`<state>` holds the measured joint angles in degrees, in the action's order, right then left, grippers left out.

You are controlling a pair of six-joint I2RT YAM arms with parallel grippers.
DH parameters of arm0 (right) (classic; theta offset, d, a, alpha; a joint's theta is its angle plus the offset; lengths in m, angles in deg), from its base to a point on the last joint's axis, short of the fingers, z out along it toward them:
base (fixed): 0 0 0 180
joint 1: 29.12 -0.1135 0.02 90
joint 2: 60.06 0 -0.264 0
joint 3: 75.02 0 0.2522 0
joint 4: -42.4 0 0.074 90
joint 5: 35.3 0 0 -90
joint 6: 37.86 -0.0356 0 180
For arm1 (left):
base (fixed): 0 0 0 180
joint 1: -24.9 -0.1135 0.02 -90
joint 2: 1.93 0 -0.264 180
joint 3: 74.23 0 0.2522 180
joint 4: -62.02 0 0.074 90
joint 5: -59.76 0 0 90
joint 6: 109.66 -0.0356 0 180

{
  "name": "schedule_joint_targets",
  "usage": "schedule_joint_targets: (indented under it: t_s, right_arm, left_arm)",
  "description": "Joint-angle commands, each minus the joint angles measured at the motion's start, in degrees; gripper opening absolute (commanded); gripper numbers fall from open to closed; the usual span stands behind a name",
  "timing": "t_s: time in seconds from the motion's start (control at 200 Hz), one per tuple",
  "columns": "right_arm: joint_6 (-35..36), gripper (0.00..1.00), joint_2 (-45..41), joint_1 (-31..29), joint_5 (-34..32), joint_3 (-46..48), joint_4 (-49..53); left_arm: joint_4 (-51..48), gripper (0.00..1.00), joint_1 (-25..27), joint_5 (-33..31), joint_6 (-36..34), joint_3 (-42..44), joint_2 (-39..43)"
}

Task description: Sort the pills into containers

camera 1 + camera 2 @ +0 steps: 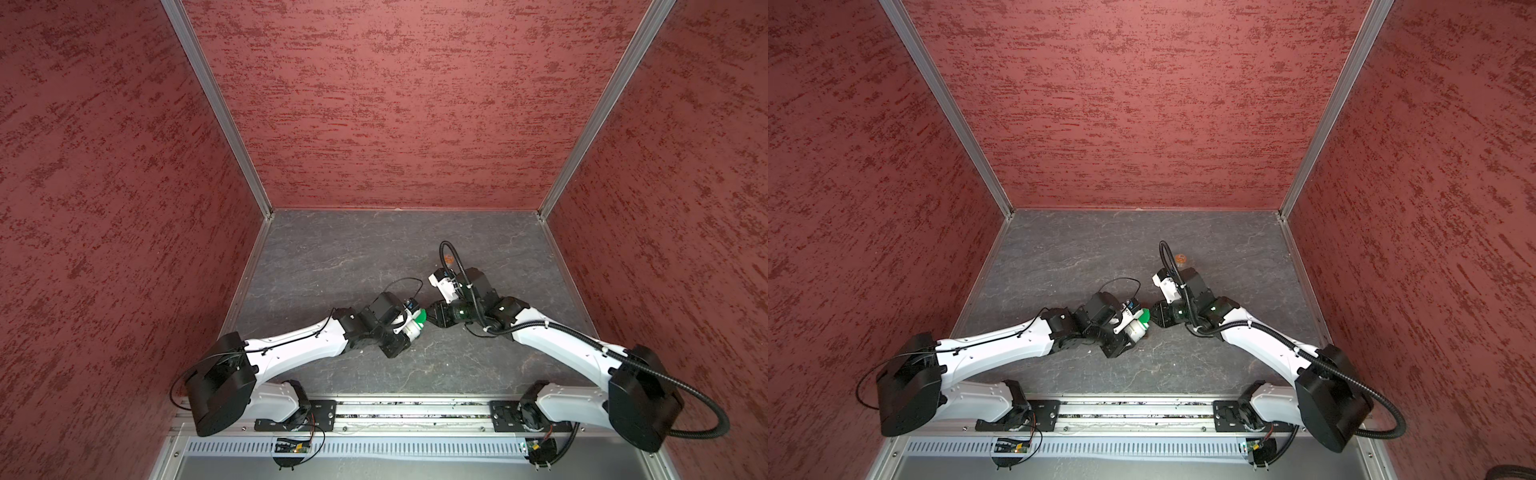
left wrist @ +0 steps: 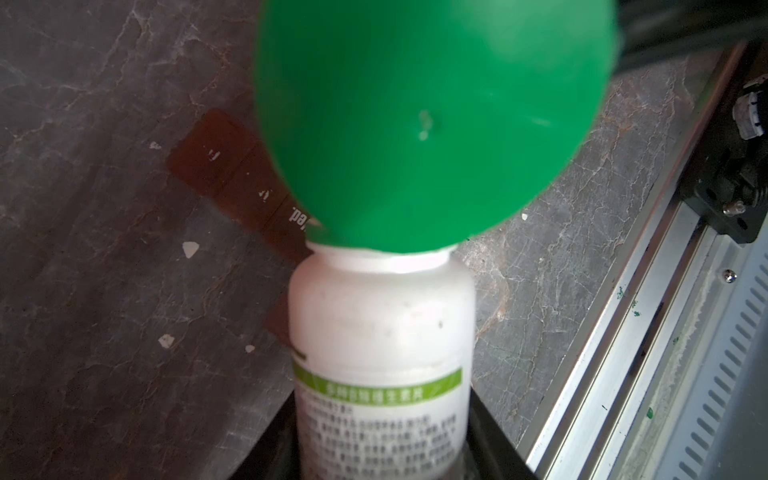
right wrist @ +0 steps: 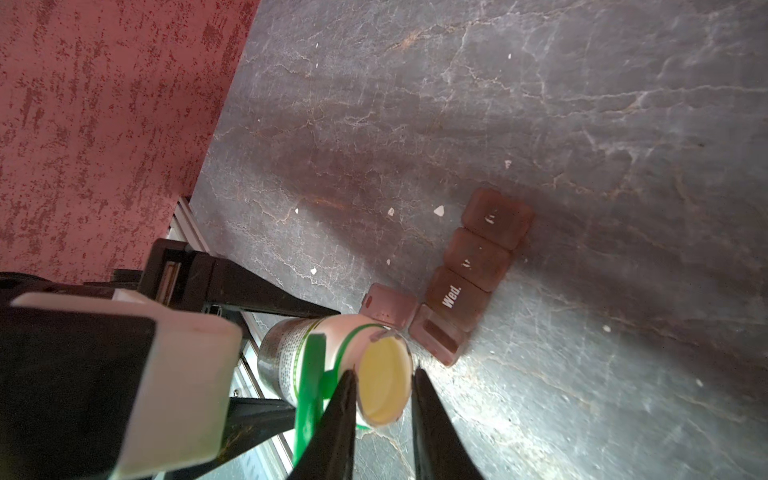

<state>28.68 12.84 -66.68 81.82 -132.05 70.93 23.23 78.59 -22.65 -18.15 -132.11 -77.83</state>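
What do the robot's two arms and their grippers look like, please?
Both arms have white link shells and bulky black joint housings. The left arm carries a thin black cable; the right arm trails a thick ribbed black conduit. The left gripper and right gripper each have black, tapering wedge-shaped fingers. No markings are legible.

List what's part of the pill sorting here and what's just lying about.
For the job: white pill bottle in the left gripper; its green cap, flipped open; brown weekday pill organiser; right gripper at the bottle's mouth.
Lying about: white flecks on the tabletop; small orange item at the back, purpose unclear.
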Motion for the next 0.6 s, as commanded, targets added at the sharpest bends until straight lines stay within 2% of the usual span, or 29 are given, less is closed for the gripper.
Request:
schedule_joint_targets:
  t_s: [0.0,0.596]
  right_arm:
    - [1.3,0.26,0.7,-0.3,0.5,0.4,-2.3]
    - [1.4,0.26,3.5,0.2,0.1,1.8,-4.3]
  left_arm:
    - [0.4,0.00,0.3,-0.8,1.8,0.4,-0.7]
    - [-0.9,0.00,0.1,-2.0,5.0,-0.2,-3.8]
